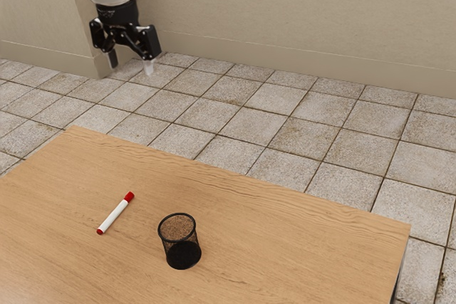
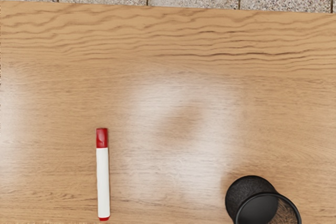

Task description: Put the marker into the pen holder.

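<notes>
Black, round mesh pen holder (image 1: 182, 250) is standing below the widely spread black hand (image 1: 130, 65), while the slim white, red-capped marker (image 1: 115, 215) is lying on the wooden tabletop (image 1: 285, 247), also below, risking rolling from an off-centre pinch or snagging the holder's rim (image 1: 177, 214) if gripped askew.

A beige wall (image 1: 285, 5) with a low baseboard (image 1: 285, 60) stood behind a floor (image 1: 256, 122) of square, mottled grey tiles (image 1: 367, 151). The wooden table (image 1: 285, 247) had wavy grain along one edge; a pale sheen (image 2: 157, 95), possibly lamplight, lay on its top.
</notes>
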